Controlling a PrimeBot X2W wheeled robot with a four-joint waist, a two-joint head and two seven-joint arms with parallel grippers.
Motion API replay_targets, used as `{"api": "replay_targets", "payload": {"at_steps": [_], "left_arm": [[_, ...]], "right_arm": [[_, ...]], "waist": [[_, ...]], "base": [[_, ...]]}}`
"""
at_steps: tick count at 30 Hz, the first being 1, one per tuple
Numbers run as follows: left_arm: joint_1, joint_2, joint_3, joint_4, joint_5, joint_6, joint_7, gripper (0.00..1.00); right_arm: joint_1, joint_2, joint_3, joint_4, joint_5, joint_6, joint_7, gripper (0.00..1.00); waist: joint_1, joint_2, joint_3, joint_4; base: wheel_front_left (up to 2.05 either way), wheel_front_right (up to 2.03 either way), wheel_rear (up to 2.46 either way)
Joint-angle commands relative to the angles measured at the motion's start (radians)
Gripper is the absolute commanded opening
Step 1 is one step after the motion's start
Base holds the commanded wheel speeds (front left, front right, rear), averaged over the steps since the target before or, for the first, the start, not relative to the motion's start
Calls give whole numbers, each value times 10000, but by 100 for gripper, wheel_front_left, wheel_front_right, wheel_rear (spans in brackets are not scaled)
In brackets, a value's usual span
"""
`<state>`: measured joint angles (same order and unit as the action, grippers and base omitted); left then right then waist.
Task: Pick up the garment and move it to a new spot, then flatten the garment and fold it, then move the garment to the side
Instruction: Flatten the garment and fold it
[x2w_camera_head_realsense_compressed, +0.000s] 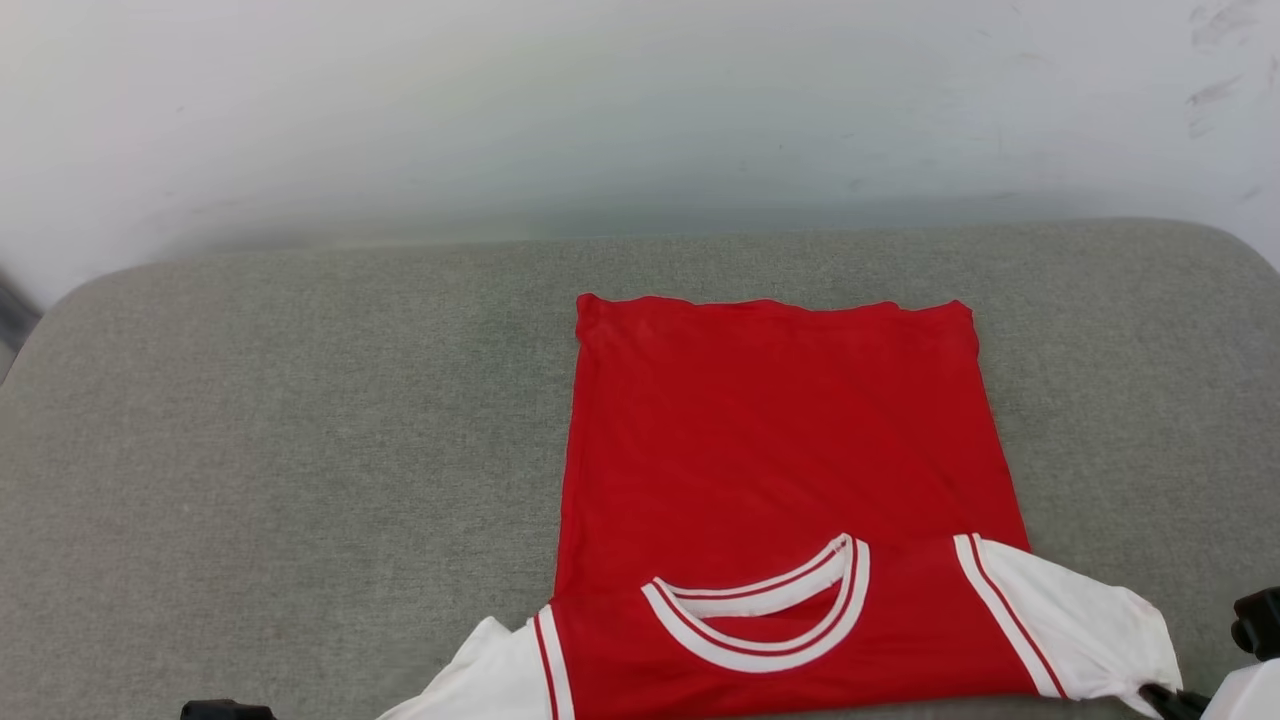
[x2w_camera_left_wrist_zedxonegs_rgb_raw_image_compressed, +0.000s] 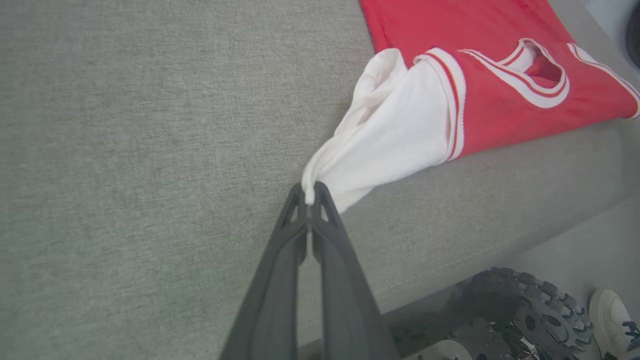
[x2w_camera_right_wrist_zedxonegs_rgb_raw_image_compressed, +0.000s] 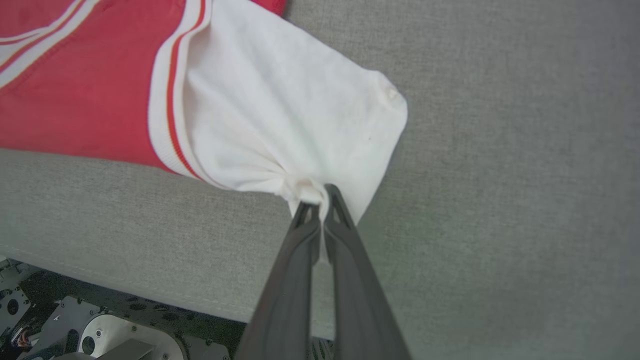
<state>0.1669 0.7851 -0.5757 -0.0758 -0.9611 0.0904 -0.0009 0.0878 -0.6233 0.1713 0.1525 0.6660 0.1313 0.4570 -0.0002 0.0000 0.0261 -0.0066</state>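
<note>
Low centre in the head view, the red jersey T-shirt with white sleeves (x2w_camera_head_realsense_compressed: 780, 450) lies on the grey fabric cushion (x2w_camera_head_realsense_compressed: 300, 450), left gripper (x2w_camera_left_wrist_zedxonegs_rgb_raw_image_compressed: 310, 194) and right gripper (x2w_camera_right_wrist_zedxonegs_rgb_raw_image_compressed: 320, 201) each clamped on a sleeve tip, probably to stretch it flat.

The left claw (x2w_camera_left_wrist_zedxonegs_rgb_raw_image_compressed: 310, 194) and right claw (x2w_camera_right_wrist_zedxonegs_rgb_raw_image_compressed: 322, 197), dark jaws pressed together, each pinched a white sleeve of the red jersey garment (x2w_camera_head_realsense_compressed: 790, 450).
</note>
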Motion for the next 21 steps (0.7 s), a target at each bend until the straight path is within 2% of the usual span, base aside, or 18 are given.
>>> {"api": "replay_targets", "payload": {"at_steps": [1,2,3,4,9,13,21], "left_arm": [[117,6,-11,-64,9,47,21,0],[101,2,-18,-115,11,49,32,0],[64,-4,-24,-167,38,46,29,0],[1,-25,9,-208,88,84,-37,0],[-268,-168,-16,-568,214,145,-102,0],[-526,-44,-148,-1079,499,139,58,0],[-1351,55,-223,-2581,928,154,570,0]], "right_arm": [[172,0,-16,89,43,-12,149,0],[200,46,-13,111,118,-11,265,1],[182,43,-12,77,127,-11,323,75],[137,62,-51,39,243,-11,399,100],[-259,-123,-225,-489,616,-9,777,100],[-729,-351,-644,-1179,719,-9,1344,100],[-2854,11,-1579,-2255,376,-8,3232,100]], "waist": [[2,0,6,-6],[2,0,17,-8],[2,0,39,-5],[2,0,76,6],[2,0,409,129],[2,0,900,352],[2,0,2307,1163]], "base": [[0,0,0],[0,0,0],[0,0,0],[0,0,0],[0,0,0],[0,0,0],[0,0,0]]}}
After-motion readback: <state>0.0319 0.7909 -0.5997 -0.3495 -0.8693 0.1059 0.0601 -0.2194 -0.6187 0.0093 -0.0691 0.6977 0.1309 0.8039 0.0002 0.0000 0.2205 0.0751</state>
